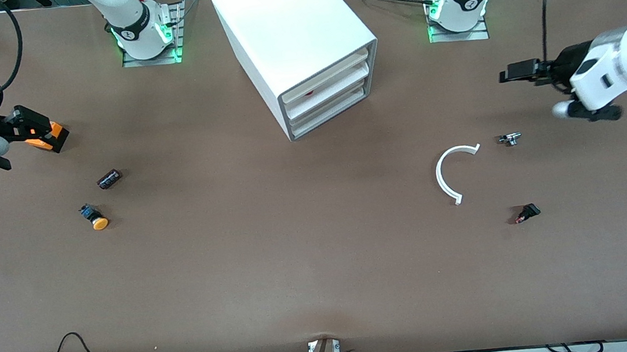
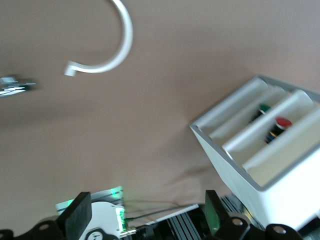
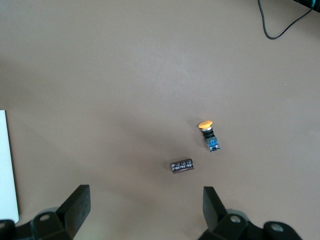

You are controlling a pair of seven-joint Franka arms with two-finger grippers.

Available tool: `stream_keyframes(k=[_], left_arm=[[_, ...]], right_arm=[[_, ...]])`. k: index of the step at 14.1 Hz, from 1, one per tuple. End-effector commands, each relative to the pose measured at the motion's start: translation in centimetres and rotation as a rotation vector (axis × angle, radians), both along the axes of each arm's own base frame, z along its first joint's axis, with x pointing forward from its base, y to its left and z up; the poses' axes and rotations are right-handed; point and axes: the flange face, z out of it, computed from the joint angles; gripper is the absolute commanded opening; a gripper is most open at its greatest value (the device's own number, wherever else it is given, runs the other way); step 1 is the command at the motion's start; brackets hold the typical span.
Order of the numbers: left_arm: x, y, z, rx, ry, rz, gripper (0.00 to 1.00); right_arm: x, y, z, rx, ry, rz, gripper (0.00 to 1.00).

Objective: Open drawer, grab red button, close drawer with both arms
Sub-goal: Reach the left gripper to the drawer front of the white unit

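At twelve o'clock on the table stands the cabinet [image 1: 298, 32], its fronts facing about four o'clock. The button [image 2: 283, 122] lies inside the middle drawer [image 1: 334, 95], which is not yet pulled out. The left gripper [image 1: 518, 71] hangs at three o'clock, fingers spread wide and empty. The right gripper [image 3: 142, 210] waits at nine o'clock, equally wide and empty. Judgement: hook the drawer's front edge squarely and draw toward four o'clock along its runners, lest the cabinet slide.

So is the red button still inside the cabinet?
Yes. The red button sits in a drawer of the cabinet, not on the table.
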Motion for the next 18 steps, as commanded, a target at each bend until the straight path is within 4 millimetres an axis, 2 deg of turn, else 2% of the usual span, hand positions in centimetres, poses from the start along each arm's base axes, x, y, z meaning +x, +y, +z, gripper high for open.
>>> stream_keyframes(k=[1, 4, 6, 8, 11, 13, 14, 16, 18], left_arm=[[0.2, -1.1, -6.2, -0.226, 0.057, -0.108, 0.99], [0.2, -2.8, -14.5, -0.510, 0.093, -0.183, 0.95], [0.1, -4.0, -18.9, -0.649, 0.096, -0.228, 0.93], [-0.6, -7.0, -21.4, -0.732, 0.120, -0.285, 0.92], [-1.9, -12.0, -26.3, -0.908, 0.175, -0.274, 0.90], [-3.1, -15.5, -28.8, -0.958, 0.223, -0.262, 0.99], [-3.6, -16.7, -29.8, -1.008, 0.215, -0.257, 0.99], [-5.6, -20.1, -31.7, -1.119, 0.206, -0.236, 0.89], [-6.3, -22.8, -32.1, -1.123, 0.184, -0.240, 0.78]], right_arm=[[0.3, 0.1, 0.6, -0.004, -0.008, 0.001, 1.00], [0.3, 0.0, 0.6, -0.004, -0.008, 0.000, 1.00], [0.3, -0.1, 0.6, -0.004, -0.008, -0.002, 1.00], [0.3, -0.1, 0.6, -0.004, -0.008, -0.002, 1.00], [0.3, -0.2, 0.6, -0.004, -0.008, -0.003, 1.00], [0.4, -0.2, 0.6, -0.004, -0.010, -0.004, 1.00], [0.4, -0.2, 0.4, -0.006, -0.005, -0.003, 1.00], [0.4, -0.2, 0.4, -0.006, -0.005, -0.003, 1.00], [0.4, -0.1, 0.4, -0.004, -0.007, -0.004, 1.00]])
